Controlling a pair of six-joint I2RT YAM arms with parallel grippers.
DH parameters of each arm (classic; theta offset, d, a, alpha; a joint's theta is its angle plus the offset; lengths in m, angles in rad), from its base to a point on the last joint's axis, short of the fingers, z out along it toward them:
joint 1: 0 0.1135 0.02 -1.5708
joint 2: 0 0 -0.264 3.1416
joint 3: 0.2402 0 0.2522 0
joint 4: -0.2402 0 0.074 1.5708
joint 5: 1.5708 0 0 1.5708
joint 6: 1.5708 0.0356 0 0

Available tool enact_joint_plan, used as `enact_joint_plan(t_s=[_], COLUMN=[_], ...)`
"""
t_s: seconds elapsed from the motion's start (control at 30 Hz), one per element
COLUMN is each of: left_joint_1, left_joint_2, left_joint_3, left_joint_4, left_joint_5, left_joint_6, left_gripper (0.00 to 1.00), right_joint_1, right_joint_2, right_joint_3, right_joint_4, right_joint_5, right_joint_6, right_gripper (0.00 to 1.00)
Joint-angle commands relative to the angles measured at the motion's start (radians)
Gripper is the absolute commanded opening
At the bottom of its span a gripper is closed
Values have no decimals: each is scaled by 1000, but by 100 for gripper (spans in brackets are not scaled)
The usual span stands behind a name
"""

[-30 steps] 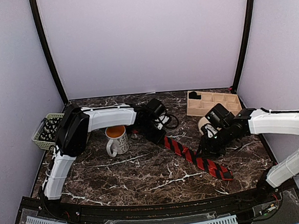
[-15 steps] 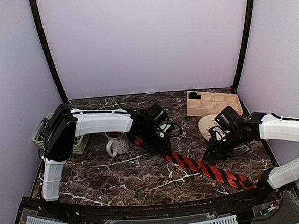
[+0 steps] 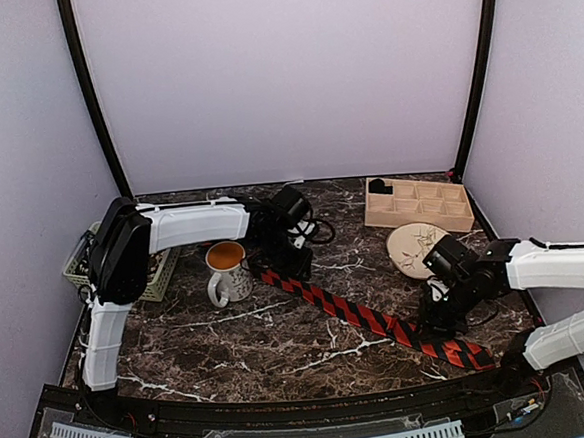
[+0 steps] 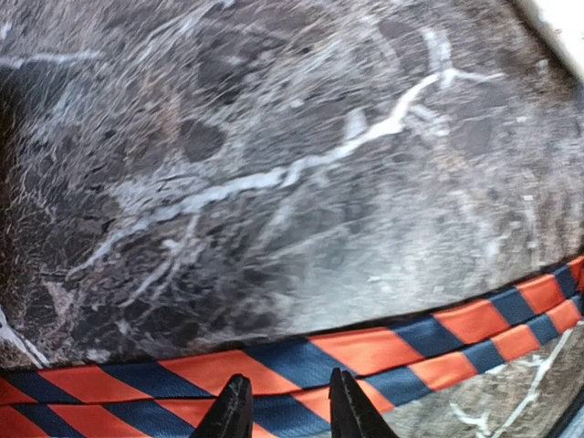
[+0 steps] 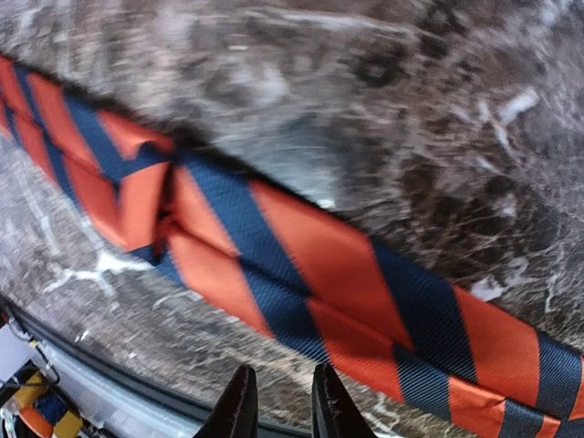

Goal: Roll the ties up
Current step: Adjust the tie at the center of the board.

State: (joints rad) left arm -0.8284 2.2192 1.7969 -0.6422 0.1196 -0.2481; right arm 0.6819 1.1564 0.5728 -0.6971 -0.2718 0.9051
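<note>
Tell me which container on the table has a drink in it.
The white mug with a handle, filled with orange-brown liquid; the wooden divided tray and the green basket show none.

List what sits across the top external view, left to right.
Green basket → mug → left gripper → right gripper. The striped tie stretches between the two grippers, and the compartment tray and round wooden disc share the right gripper's span, so those three are left out.

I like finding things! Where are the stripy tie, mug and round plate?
stripy tie [image 3: 364, 316], top view, middle of its length.
mug [image 3: 234, 281], top view, its white side.
round plate [image 3: 414, 249], top view, its middle.
</note>
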Motion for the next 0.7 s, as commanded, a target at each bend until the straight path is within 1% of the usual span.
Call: enact_joint_plan(t_s=[0.0, 0.2, 0.33, 0.47, 0.67], left_joint_1=[20, 20, 13, -32, -121], left_joint_2=[8, 8, 3, -26, -34], left_joint_3=[-23, -97, -144, -204, -236], left_joint_4=[-53, -53, -56, -56, -31], left_joint_5=[-71, -70, -34, -30, 45], left_joint_6=[58, 81, 88, 101, 38], left_gripper=[32, 30, 27, 27, 27], right_joint_1=[-25, -84, -168, -289, -472], right_joint_2=[51, 146, 222, 278, 306], right_joint_3=[-50, -66, -82, -21, 77], right_joint_4=[41, 111, 182, 155, 71], right_joint_5=[69, 74, 29, 66, 153], right_joint_6=[33, 21, 17, -47, -172], right_gripper=[20, 17, 15, 14, 14])
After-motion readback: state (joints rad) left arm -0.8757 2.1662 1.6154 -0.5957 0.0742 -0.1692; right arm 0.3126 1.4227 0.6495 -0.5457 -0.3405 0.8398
